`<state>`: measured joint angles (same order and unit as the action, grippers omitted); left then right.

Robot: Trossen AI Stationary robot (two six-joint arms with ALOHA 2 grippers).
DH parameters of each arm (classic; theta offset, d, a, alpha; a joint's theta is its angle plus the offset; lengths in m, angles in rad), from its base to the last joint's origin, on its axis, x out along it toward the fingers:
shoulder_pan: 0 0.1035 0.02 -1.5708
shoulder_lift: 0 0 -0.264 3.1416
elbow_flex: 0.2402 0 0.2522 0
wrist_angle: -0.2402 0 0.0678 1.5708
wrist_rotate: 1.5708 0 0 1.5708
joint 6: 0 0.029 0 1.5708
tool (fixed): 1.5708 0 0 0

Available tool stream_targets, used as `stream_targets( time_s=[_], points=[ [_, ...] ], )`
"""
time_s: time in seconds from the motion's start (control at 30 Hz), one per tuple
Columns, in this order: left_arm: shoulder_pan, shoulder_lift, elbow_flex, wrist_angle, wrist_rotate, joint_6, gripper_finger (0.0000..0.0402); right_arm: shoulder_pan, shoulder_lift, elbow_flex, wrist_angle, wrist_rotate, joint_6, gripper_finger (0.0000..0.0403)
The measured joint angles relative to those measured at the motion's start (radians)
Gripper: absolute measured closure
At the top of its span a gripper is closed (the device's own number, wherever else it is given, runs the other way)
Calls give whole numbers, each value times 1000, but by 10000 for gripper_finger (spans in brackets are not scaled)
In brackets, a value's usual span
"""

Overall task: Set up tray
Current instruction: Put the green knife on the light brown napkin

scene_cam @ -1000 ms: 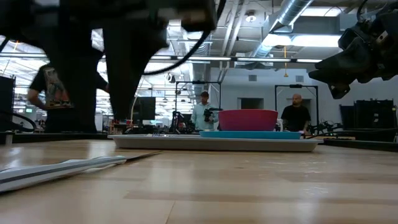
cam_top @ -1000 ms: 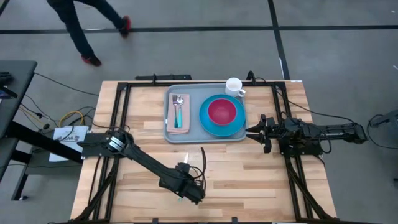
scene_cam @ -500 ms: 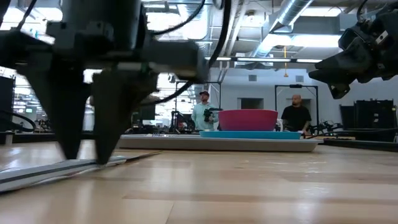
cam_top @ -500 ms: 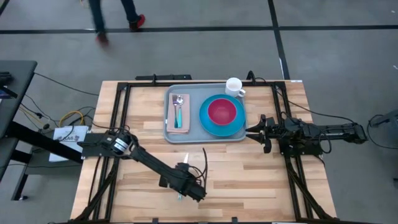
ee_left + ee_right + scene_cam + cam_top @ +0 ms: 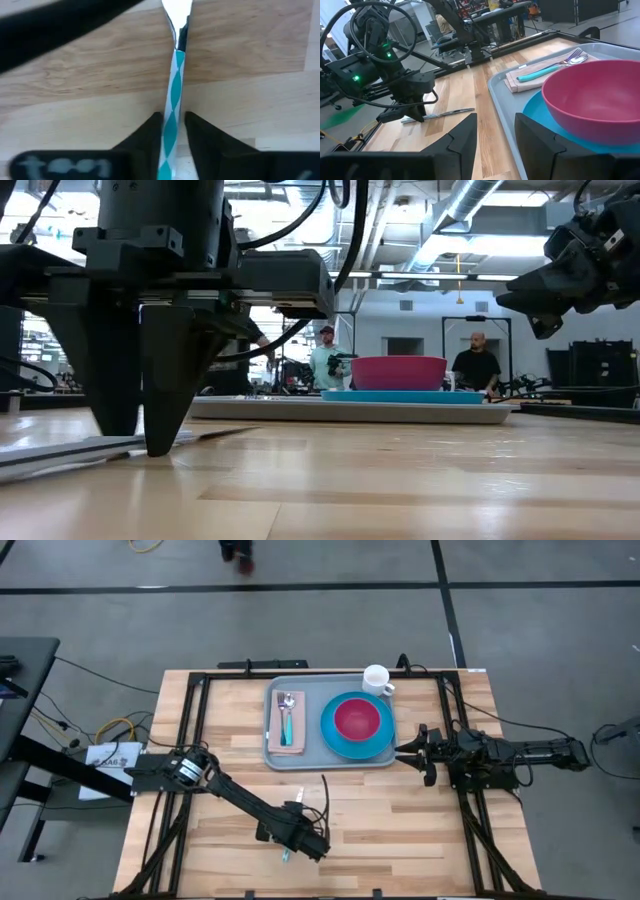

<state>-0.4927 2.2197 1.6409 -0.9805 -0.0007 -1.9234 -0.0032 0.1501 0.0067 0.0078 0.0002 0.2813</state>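
A knife [image 5: 174, 85] with a teal-and-white patterned handle lies flat on the wood near the table's near edge, also in the low view [image 5: 60, 456] and the right wrist view [image 5: 442, 114]. My left gripper [image 5: 172, 131] stands over it, open, fingers pointing down on either side of the handle, tips at the table [image 5: 140, 438]; whether they touch the handle I cannot tell. The grey-blue tray [image 5: 306, 754] holds a blue plate [image 5: 334, 742] with a pink bowl [image 5: 357, 720], and a napkin with a teal-handled fork and spoon [image 5: 287, 720]. My right gripper [image 5: 403, 751] waits open just right of the tray.
A white mug [image 5: 376, 678] stands at the tray's far right corner. Black frame rails [image 5: 190, 730] run along the table's left, right and far sides. Bare wood lies between the tray and the knife. People stand in the room beyond the table [image 5: 326, 365].
My left gripper has come down over the knife's handle until its fingertips reach the table, one on each side of the handle. The knife has stayed where it was. A person has walked across the floor beyond the far edge.
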Motion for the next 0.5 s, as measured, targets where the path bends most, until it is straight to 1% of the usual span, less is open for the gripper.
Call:
stream_targets(
  time_s=[0.1, 0.13, 0.33, 0.4, 0.5],
  points=[
    [0, 2, 0, 6, -15, 9, 373, 0, 0, 0, 0, 0, 0, 280],
    [0, 2, 0, 5, -21, 16, 383, 0, 0, 0, 0, 0, 0, 280],
    [10, -14, 13, -13, -25, 51, 385, 0, 0, 0, 0, 0, 0, 280],
    [7, -21, 29, -57, -71, 47, 389, 0, 0, 0, 0, 0, 0, 280],
    [11, -65, 60, -143, -203, 8, 389, 0, 0, 0, 0, 0, 0, 280]
  ],
)
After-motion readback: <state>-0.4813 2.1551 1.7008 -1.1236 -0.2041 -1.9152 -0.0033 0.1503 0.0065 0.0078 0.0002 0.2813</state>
